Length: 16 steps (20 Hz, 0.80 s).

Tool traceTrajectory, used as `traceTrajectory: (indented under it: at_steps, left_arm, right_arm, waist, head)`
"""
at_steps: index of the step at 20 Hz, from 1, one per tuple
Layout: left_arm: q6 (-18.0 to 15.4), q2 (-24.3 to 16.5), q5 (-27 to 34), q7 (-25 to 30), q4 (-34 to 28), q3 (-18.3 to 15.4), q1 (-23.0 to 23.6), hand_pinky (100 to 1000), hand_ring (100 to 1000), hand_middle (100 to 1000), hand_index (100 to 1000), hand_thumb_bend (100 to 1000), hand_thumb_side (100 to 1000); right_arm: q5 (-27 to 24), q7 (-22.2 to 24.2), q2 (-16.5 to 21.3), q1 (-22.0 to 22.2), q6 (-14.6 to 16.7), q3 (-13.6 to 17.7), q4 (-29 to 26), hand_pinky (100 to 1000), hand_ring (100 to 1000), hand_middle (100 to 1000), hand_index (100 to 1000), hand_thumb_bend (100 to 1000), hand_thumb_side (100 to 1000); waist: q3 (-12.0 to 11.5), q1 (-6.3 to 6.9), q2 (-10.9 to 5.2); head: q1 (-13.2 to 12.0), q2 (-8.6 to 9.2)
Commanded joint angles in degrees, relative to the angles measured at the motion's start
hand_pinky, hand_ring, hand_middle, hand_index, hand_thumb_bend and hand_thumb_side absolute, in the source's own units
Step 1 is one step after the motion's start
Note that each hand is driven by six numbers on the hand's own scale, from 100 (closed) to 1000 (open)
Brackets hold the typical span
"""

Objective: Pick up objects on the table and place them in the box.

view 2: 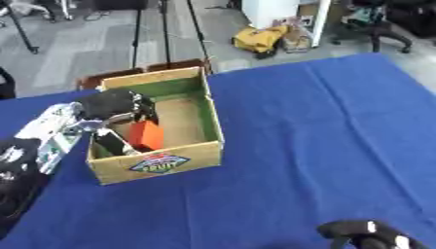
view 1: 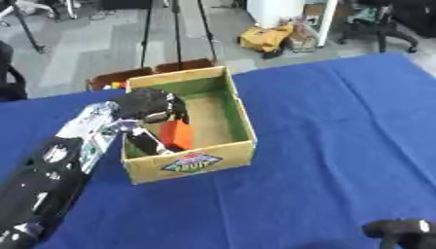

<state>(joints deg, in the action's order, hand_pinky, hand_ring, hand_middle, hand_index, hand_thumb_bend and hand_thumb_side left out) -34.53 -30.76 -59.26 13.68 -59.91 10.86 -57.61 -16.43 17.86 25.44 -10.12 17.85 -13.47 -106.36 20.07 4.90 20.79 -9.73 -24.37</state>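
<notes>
An open cardboard box (view 1: 244,119) with a green inner lining stands on the blue table. My left hand (view 1: 150,105) reaches over the box's left wall, its fingers curled down inside. Just below the hand an orange object (view 1: 177,134) sits in the box, touching or nearly touching the fingers. Whether the fingers hold it I cannot tell. A white and dark finger of my left hand reaches down in the box's front left corner. My right hand (view 2: 368,234) shows at the bottom right edge, resting low over the table.
The blue cloth (view 1: 340,126) covers the table to the right of the box. A second brown box (view 1: 132,76) stands behind the table's far edge. Tripod legs, a yellow bag (view 1: 265,37) and a chair are on the floor beyond.
</notes>
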Motion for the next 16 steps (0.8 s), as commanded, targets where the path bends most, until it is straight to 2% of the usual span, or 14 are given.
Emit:
traceTrajectory:
  at_steps: [1,2,5,11,14,16]
  left_arm:
    - [-1.21,-1.08,0.32,1.31,-0.83,-0.68,-0.92,629,719,749,864,854,625]
    - [-1.47,-1.15,0.26,1.57,-0.96,-0.81,-0.92,653,740,765,872,845,759]
    - [-1.68,-1.36,0.23,2.03,-0.91,-1.10,-0.80,705,775,801,894,852,980]
    - [-0.49,-1.83,1.67,2.14,-0.56,-2.12,-0.59,848,860,865,922,869,1000]
    - [1.71,-2.31,6.21,-2.86,-1.48,-3.18,-0.13,826,830,843,912,912,1000]
    - [3.05,-3.10,11.97,-6.65,-2.60,-3.68,0.09,794,794,820,904,963,998]
  right_arm:
    - [0.11,-0.05,0.74,-0.44,0.13,0.39,-0.96,804,783,530,751,100,761]
    - [0.09,-0.05,0.74,-0.44,0.12,0.40,-0.96,804,783,530,751,100,761]
    - [0.08,-0.04,0.72,-0.41,0.11,0.41,-0.93,804,784,530,751,100,761]
    - [0.05,-0.11,0.69,-0.33,0.15,0.53,-0.91,804,784,530,752,100,760]
    - [0.01,-0.21,0.68,-0.25,0.12,0.68,-0.82,804,784,531,752,100,758]
    - [-0.02,-0.25,0.72,-0.19,0.13,0.79,-0.79,804,784,531,752,100,757]
  waist:
    - [0.11,-0.33,-1.07]
    - [0.10,-0.34,-1.08]
    - [0.06,-0.37,-1.11]
    - [-0.05,-0.47,-1.16]
    - [-0.28,-0.44,-1.36]
    - [-0.61,-0.44,-1.49]
  head:
    - [0.10,0.81]
    - [0.11,0.84]
    - [0.11,0.89]
    - [0.23,0.95]
    - [0.44,0.82]
    - [0.75,0.77]
